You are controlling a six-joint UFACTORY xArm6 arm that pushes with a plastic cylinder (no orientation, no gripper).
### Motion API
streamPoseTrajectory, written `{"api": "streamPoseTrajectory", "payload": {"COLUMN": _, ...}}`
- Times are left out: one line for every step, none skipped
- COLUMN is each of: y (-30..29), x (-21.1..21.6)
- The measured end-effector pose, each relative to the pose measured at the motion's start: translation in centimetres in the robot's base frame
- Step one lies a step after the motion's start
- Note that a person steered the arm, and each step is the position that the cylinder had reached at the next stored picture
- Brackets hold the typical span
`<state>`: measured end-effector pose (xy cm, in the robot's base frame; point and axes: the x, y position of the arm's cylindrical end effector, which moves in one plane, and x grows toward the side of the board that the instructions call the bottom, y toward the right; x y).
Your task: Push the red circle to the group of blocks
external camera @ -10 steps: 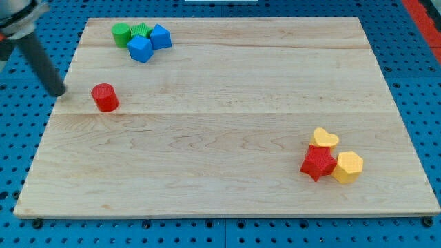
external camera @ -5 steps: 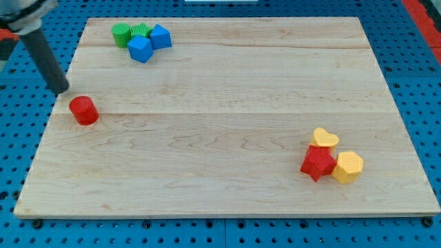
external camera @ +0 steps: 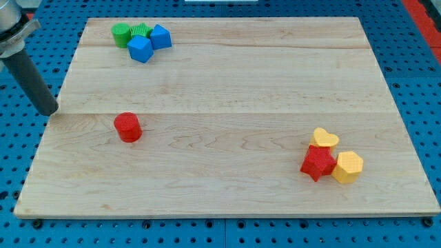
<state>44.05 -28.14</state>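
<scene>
red circle point(external camera: 127, 127) now farther right than before, my tip point(external camera: 52, 111) well left of it

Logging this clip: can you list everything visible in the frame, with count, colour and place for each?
red circle: 1, red, left half of the board, alone
green blocks: 2, green, top left, touching, shapes unclear
blue blocks: 2, blue, top left, against the green ones
yellow heart: 1, yellow, lower right
red star: 1, red, below the heart
yellow block: 1, yellow, right of the star
board: 1, light wood, on blue pegboard
my tip: 1, dark rod, at the board's left edge, left of the red circle, apart from it
</scene>
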Motion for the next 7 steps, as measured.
{"api": "streamPoseTrajectory", "payload": {"y": 9.1, "x": 2.6}}
{"api": "streamPoseTrajectory", "payload": {"y": 20.0, "x": 5.2}}
{"api": "streamPoseTrajectory", "payload": {"y": 28.6, "x": 5.8}}
{"api": "streamPoseTrajectory", "payload": {"y": 21.5, "x": 6.2}}
{"api": "streamPoseTrajectory", "payload": {"y": 20.8, "x": 8.0}}
{"api": "streamPoseTrajectory", "payload": {"y": 24.9, "x": 8.3}}
{"api": "streamPoseTrajectory", "payload": {"y": 29.6, "x": 8.3}}
